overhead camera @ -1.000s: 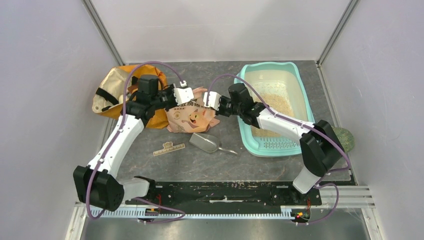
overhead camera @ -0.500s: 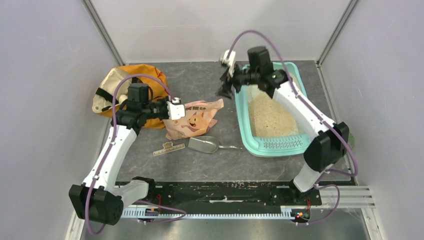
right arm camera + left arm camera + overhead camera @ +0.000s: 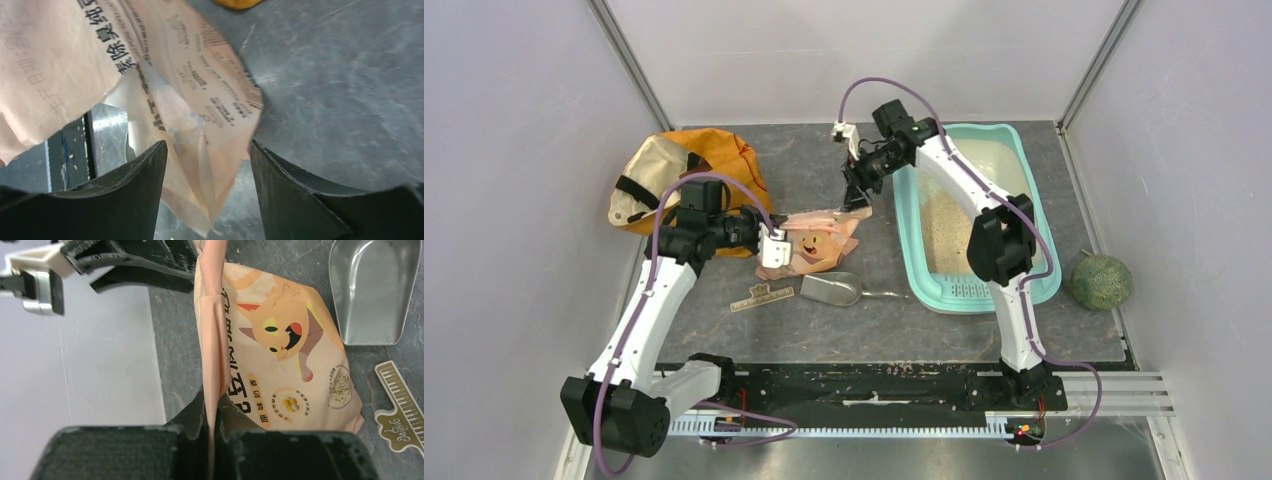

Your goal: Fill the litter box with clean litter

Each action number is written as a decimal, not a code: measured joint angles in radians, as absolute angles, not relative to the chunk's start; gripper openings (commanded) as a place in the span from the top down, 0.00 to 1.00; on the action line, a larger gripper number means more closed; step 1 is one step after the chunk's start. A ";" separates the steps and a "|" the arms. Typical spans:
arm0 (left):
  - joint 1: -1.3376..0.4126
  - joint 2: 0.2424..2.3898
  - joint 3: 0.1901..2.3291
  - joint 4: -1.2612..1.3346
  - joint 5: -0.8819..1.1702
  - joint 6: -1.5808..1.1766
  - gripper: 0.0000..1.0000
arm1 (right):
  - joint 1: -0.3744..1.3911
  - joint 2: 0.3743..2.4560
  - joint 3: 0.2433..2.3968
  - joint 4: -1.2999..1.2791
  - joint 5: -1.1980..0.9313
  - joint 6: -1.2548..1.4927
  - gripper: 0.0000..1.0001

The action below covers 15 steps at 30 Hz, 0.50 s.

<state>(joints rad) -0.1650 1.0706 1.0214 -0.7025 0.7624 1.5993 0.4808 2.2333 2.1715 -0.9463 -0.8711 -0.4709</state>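
Note:
The teal litter box point(image 3: 910, 250) stands at the right, with pale clean litter point(image 3: 944, 230) spread inside it. A peach-pink pouch point(image 3: 819, 243) with a cartoon face is held up by my left gripper, left of the box. My left gripper point(image 3: 774, 246) is shut on the pouch's left edge, and the left wrist view shows the thin fold point(image 3: 212, 390) pinched between the jaws. My right gripper point(image 3: 856, 195) hangs open over the pouch's upper right corner. In the right wrist view that corner point(image 3: 200, 150) sits loosely between the spread fingers point(image 3: 135, 185).
A silver scoop point(image 3: 834, 288) and a small gold ruler tag point(image 3: 762, 297) lie just in front of the pouch. An orange fabric bag point(image 3: 686, 175) sits at the back left. A green ball point(image 3: 1101, 281) rests right of the litter box.
My right gripper let go of the pouch, swung up toward the box's far corner, then came back down open over the pouch's corner. The pouch's top is still held up above the table by my left gripper.

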 measured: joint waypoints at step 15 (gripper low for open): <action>-0.172 1.059 1.006 -0.724 0.763 1.694 0.98 | 0.553 2.239 2.139 -1.000 -0.852 -0.596 0.52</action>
<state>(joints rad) -0.1719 1.0588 1.0058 -0.7242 0.7631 1.6936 0.5529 2.2395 2.1387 -1.0000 -0.8516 -0.5964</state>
